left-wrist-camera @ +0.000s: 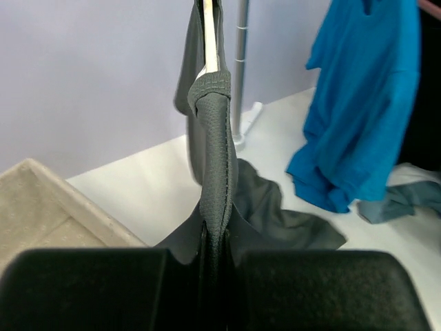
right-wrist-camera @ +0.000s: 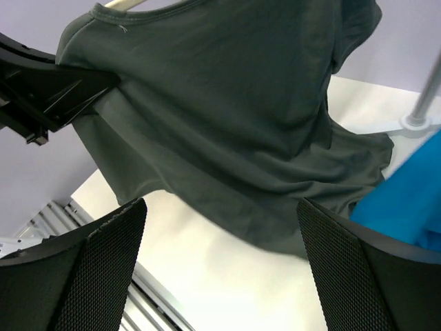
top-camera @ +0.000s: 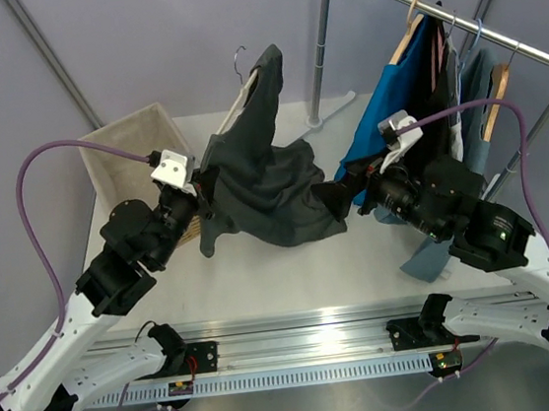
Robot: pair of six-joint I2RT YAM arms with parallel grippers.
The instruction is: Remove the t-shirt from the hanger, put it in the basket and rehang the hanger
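Observation:
The dark charcoal t-shirt [top-camera: 267, 182] hangs on the pale cream hanger [top-camera: 235, 106], held tilted above the table, its hem draping onto the tabletop. My left gripper [top-camera: 199, 188] is shut on the shirt's shoulder and the hanger's end; in the left wrist view the hemmed fabric [left-wrist-camera: 215, 158] runs up from between the jaws to the hanger arm [left-wrist-camera: 209, 34]. My right gripper [top-camera: 338, 196] is open wide, its pads [right-wrist-camera: 103, 269] in the air short of the shirt, not touching it. The thin metal hook [top-camera: 239, 61] sticks up free.
A beige fabric bin [top-camera: 130, 153] stands at the back left. A clothes rail [top-camera: 451, 17] at the back right carries a bright blue shirt [top-camera: 396, 92] and other garments on tan wooden hangers [top-camera: 496, 91]. The rail's post [top-camera: 319, 52] stands behind the t-shirt.

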